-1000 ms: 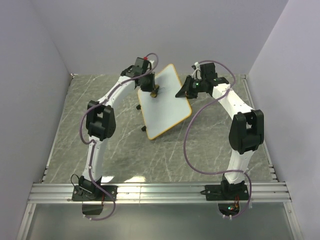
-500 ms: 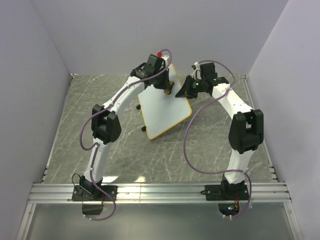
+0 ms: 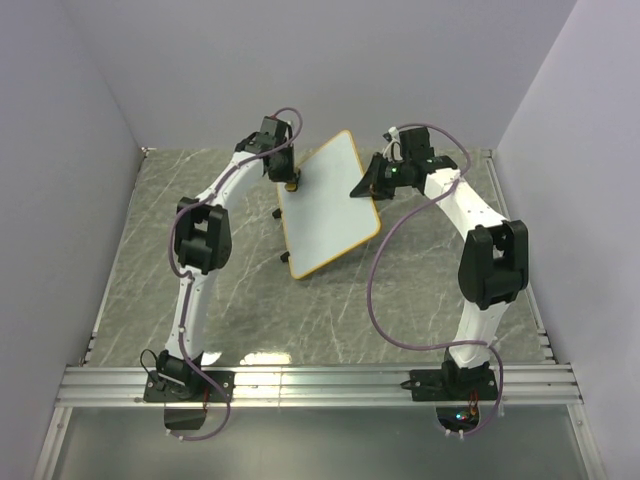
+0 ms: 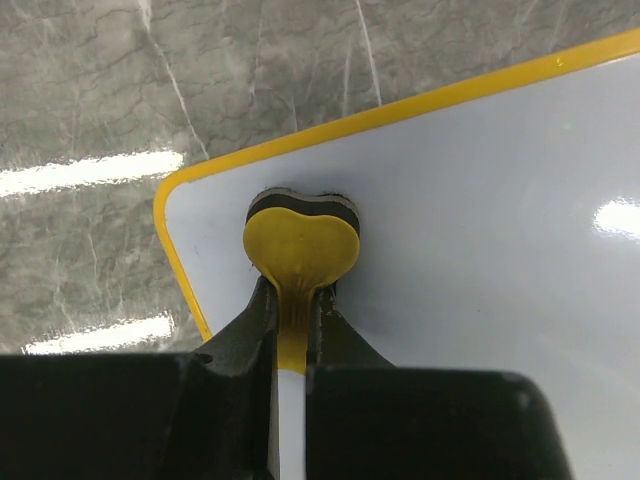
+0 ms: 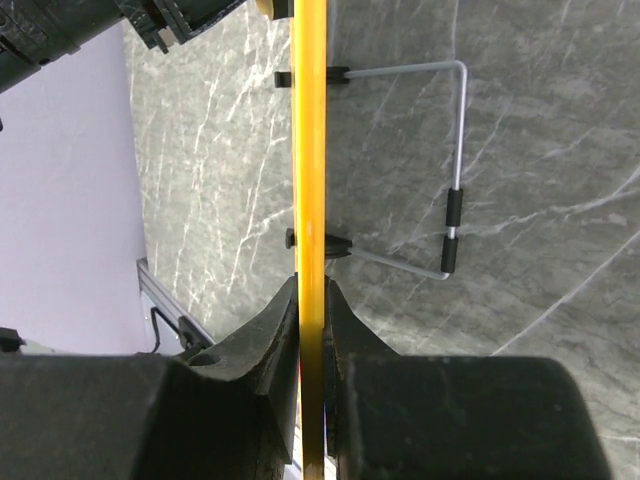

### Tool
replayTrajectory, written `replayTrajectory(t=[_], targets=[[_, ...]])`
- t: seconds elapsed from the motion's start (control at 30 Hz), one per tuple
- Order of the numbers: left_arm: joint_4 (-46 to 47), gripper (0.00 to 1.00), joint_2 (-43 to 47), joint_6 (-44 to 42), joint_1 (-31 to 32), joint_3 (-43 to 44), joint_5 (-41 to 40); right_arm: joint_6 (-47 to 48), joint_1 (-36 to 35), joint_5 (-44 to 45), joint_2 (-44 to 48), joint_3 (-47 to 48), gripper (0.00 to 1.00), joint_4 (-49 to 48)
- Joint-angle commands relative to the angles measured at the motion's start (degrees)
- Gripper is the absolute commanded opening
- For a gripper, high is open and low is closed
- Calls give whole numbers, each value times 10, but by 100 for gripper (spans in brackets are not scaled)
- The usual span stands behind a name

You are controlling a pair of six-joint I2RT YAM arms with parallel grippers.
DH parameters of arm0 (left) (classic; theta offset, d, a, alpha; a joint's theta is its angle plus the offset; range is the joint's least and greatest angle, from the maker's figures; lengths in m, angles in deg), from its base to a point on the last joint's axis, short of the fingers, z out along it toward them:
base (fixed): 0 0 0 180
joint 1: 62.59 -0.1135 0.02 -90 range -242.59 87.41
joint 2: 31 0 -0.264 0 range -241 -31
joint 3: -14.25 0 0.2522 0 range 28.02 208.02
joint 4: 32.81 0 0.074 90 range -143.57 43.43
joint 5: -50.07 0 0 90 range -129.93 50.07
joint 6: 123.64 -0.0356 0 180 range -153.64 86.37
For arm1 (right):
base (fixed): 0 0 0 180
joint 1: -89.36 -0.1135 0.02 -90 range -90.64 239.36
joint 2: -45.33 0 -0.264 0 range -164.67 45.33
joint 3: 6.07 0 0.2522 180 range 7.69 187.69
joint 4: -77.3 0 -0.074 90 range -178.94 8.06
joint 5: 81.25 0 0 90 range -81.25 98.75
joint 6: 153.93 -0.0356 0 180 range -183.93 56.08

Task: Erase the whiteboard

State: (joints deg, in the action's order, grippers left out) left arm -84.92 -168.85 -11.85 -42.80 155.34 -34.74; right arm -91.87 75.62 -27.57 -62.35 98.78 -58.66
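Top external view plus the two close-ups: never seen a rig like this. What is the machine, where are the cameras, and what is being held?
These are two robot arms bolted at the near edge of a marble-patterned table. The wide picture looks down from above and behind them. Each close-up comes from a camera on one wrist. The left gripper is shut on a small yellow eraser, which is pressed against the whiteboard near one corner. The right gripper pinches the board's yellow frame edge-on, steadying it. The board's wire stand shows behind it. No marks show on the visible white surface.
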Motion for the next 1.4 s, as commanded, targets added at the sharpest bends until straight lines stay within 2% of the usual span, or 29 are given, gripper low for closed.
replayTrajectory(t=[0.0,0.3,0.4,0.47,0.63,0.87,0.93,1.0,1.03,1.1,1.13,1.23,1.37], targets=[[-18,0,15,-3,38,-11,49,57,-62,2,-44,-2,0,87],[4,0,121,8,103,-26,128,58,-64,1,-54,7,0,87],[15,0,162,35,112,-57,106,58,-64,0,-52,2,0,84],[37,0,210,55,103,-94,84,60,-64,0,-51,-1,0,80],[54,0,300,92,29,-163,76,57,-65,8,-45,-19,0,66],[1,0,357,53,-37,-296,-10,48,-65,26,-39,-10,1,58],[12,0,389,44,-53,-331,-25,49,-64,36,-34,1,8,58],[14,0,408,32,-66,-378,-42,48,-62,42,-28,5,21,56],[13,0,422,28,-70,-391,-47,47,-62,43,-26,5,32,53],[13,0,431,22,-80,-429,-50,42,-63,44,-17,1,41,49],[15,0,439,21,-84,-442,-50,40,-62,46,-13,-4,51,43],[21,0,452,21,-97,-487,-86,33,-62,47,4,-22,67,29],[32,0,456,26,-107,-543,-104,32,-63,52,26,-44,75,21]])
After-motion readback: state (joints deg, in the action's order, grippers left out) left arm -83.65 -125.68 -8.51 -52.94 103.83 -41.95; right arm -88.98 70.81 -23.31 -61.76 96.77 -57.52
